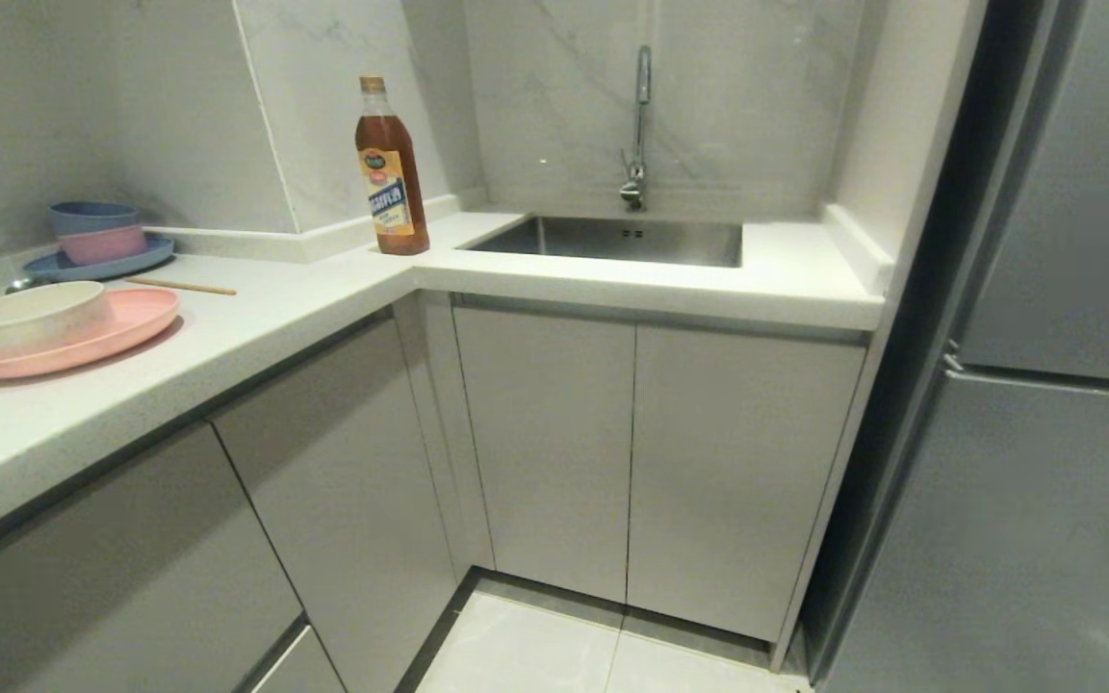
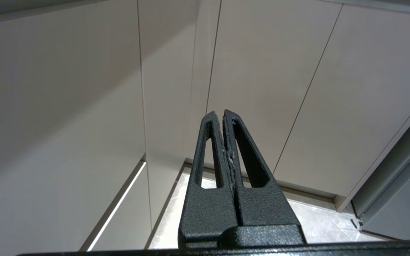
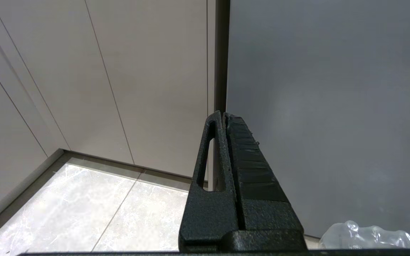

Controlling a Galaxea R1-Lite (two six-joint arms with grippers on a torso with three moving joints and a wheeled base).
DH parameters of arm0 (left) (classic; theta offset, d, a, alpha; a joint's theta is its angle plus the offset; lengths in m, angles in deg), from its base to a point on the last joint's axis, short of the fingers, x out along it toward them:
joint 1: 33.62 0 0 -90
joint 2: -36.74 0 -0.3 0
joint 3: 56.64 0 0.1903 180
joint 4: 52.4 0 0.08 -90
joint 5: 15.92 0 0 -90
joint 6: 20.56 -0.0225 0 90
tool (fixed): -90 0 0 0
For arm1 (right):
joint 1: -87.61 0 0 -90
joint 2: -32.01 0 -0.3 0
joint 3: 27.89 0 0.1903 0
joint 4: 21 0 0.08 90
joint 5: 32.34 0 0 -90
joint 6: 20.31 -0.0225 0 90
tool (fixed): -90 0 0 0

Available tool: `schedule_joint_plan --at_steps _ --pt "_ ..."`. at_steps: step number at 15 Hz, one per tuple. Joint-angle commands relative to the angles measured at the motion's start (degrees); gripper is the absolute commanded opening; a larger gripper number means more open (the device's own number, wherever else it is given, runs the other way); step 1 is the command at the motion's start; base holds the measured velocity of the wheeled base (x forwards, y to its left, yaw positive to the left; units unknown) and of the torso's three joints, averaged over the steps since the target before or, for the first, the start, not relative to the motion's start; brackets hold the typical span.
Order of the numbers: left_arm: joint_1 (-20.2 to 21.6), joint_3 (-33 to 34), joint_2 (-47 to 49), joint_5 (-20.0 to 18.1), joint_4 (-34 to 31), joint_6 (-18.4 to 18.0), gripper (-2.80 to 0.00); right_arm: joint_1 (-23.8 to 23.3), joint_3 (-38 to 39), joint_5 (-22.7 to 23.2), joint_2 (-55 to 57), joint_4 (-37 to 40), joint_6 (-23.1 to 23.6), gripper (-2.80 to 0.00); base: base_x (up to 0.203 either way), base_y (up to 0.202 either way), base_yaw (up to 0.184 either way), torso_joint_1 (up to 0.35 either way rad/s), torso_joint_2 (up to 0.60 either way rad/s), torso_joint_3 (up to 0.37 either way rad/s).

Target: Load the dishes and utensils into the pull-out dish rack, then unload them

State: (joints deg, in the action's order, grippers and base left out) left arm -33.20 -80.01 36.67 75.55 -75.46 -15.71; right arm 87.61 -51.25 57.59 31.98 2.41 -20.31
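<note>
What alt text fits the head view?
A pink plate holding a cream bowl sits on a white L-shaped counter, with chopsticks and blue dishes behind. A sauce bottle stands beside the sink; cabinets closed.

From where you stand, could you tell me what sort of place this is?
A home kitchen, most likely: an L-shaped white countertop with a steel sink and faucet, plates and bowls stacked on it, cabinets below.

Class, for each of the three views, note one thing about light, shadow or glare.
Head view: the pink plate casts a soft shadow on the countertop, and a diagonal shadow edge crosses the left cabinet doors. Left wrist view: a bright strip of light runs along a drawer edge. Right wrist view: glare glints on crinkled plastic wrap.
</note>
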Motion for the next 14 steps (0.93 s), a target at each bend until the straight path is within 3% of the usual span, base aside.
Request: schedule_joint_plan --at_steps 1,14 --pt "0.02 0.00 0.07 0.02 0.05 0.03 -2.80 0.00 0.00 -0.02 0.02 -0.04 0.00 -2.80 0.000 0.000 0.000 0.000 0.00 0.000" --pt "0.02 0.00 0.07 0.02 0.05 0.07 -2.80 0.00 0.00 0.00 0.02 -0.05 -0.97 -2.80 0.000 0.000 0.000 0.000 0.00 0.000"
